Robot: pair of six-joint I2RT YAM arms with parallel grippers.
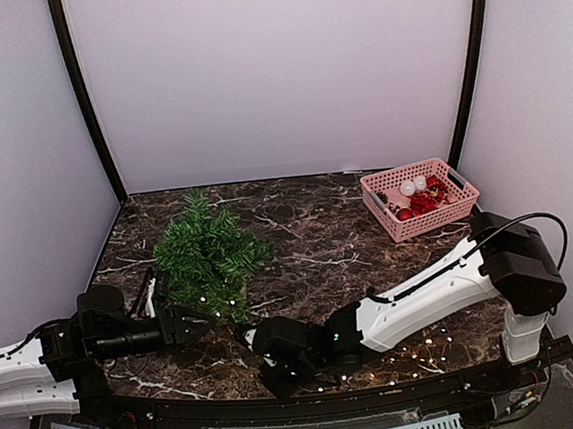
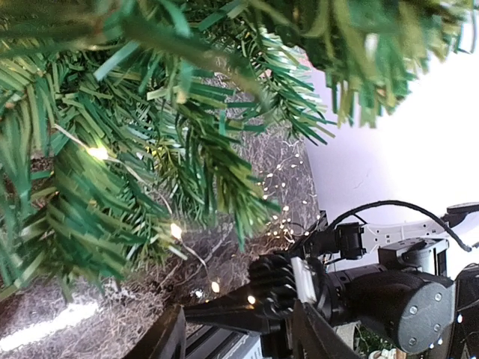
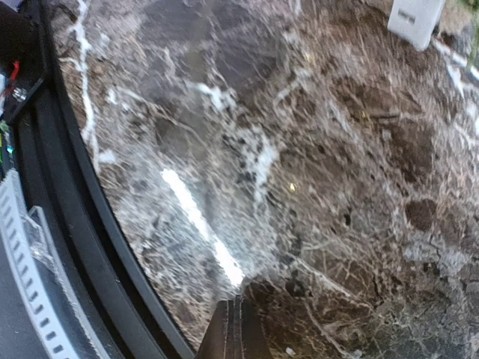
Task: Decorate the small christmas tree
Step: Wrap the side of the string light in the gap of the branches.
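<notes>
- The left gripper (image 1: 196,323) is raised at the left of the marble table (image 1: 312,222), its fingers parted with nothing between them, right at the foot of the tree.
- The small christmas tree (image 1: 207,251) stands on the left half of the table, just beyond that gripper. From the left wrist view its needle branches fill the top of the frame, with tiny lights (image 2: 97,152) glowing among them.
- I'd judge the tree light and easy to tip. The needles look soft and springy, so a pinch on them would slip or bend. The firmer central stem or the base seems the better place to hold it, while ornaments go on the outer branch tips.
- The right gripper (image 3: 235,321) lies low near the table's front edge, just right of the tree, with its fingers pressed together. I can't tell whether a thin wire is caught between them.
- A string of small lights (image 1: 424,351) is strewn on the table under the right arm.
- A pink basket (image 1: 418,226) of red ornaments (image 1: 423,202) sits at the far right, well apart from the tree.
</notes>
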